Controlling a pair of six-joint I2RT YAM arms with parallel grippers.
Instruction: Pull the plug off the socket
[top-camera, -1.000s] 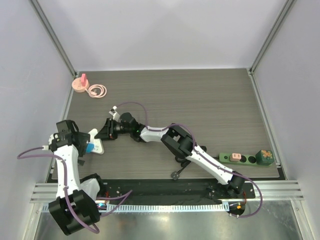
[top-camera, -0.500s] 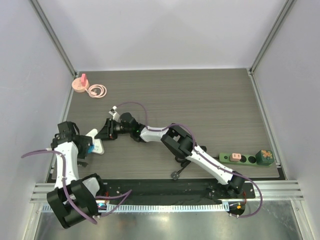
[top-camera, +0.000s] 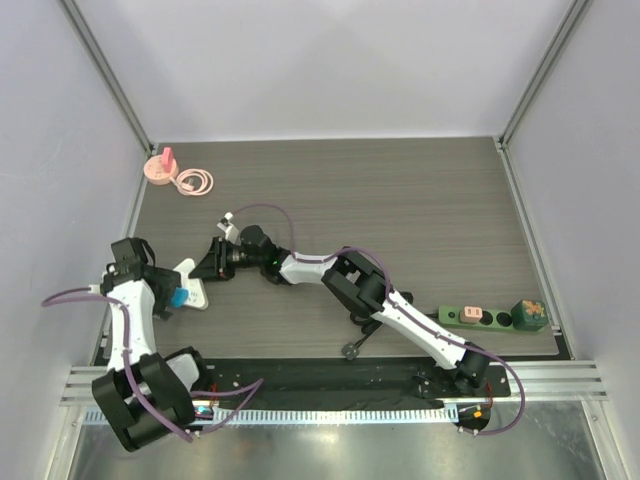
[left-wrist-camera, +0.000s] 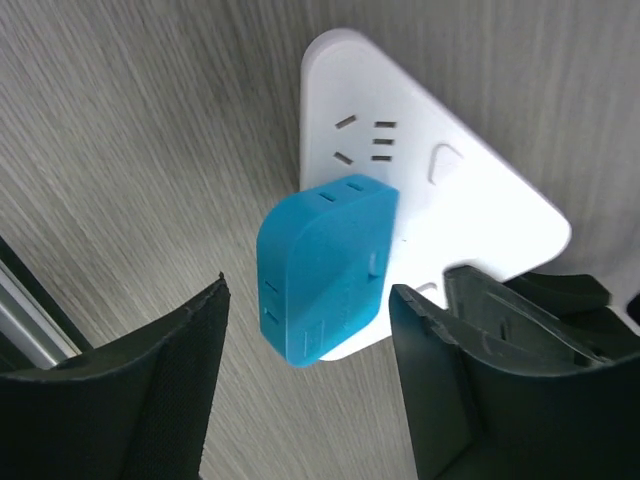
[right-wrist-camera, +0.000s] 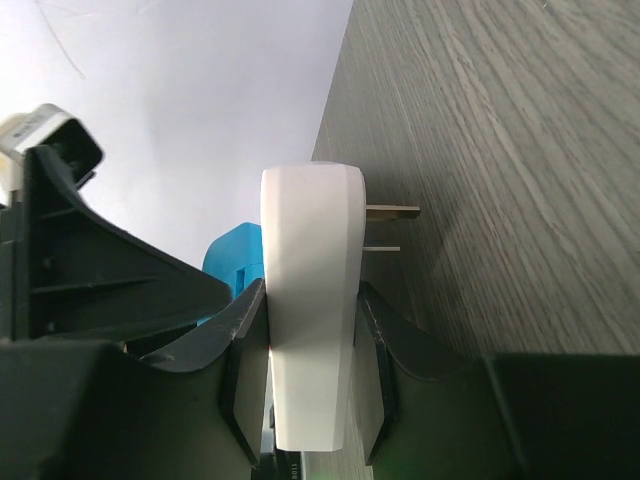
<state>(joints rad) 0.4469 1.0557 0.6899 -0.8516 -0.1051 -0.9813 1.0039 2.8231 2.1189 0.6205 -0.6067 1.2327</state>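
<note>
The left tool (left-wrist-camera: 318, 300) is straddling the blue plug (left-wrist-camera: 325, 265), jaws apart, while the right tool (right-wrist-camera: 306, 305) is clamping the white socket (right-wrist-camera: 310, 240).

So we noticed the left gripper (left-wrist-camera: 308, 300) has started closing in. Its fingers (left-wrist-camera: 170, 400) were spread wide a second ago and now sit nearer the blue plug (left-wrist-camera: 325, 265) on both sides, with gaps left. From above, the left arm (top-camera: 125, 320) has moved only slightly, and its purple cable (top-camera: 60, 298) loop shifted too.
</note>
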